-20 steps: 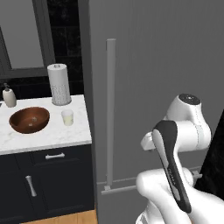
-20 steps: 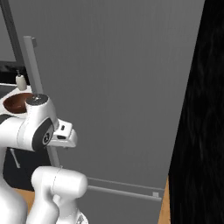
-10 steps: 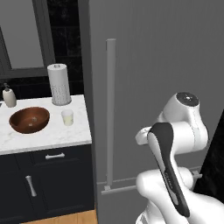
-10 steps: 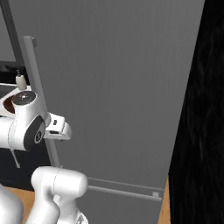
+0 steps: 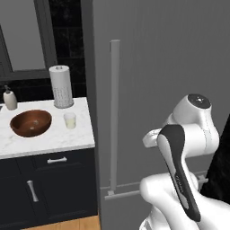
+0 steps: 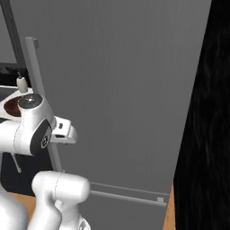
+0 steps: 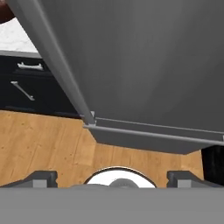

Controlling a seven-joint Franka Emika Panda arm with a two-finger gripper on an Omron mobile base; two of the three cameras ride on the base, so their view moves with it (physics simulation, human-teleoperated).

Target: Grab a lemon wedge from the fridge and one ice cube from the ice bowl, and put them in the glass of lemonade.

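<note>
The fridge (image 5: 166, 67) is a tall matte grey appliance with its door shut, so the lemon wedge is hidden. Its long bar handle (image 5: 114, 112) runs down the door's left edge, and slants across the hand view as the handle (image 7: 57, 61). My gripper (image 7: 113, 178) is open with nothing between its fingertips (image 7: 41, 177), a little short of the door and low beside the handle. It also shows as the gripper (image 6: 65, 131). The reddish-brown ice bowl (image 5: 30, 122) and the glass of lemonade (image 5: 69, 120) stand on the marble counter (image 5: 54, 141). No ice cube can be made out.
A white paper-towel roll (image 5: 61, 86) and a cream soap dispenser (image 5: 10, 99) stand behind the bowl. Dark cabinets with bar handles (image 7: 26, 89) sit under the counter. Wooden floor (image 7: 43, 140) lies below, and a black wall (image 6: 206, 134) flanks the fridge on the right.
My arm has shifted slightly and the hand has crept a little higher beside the handle. The fridge door has stayed shut.
</note>
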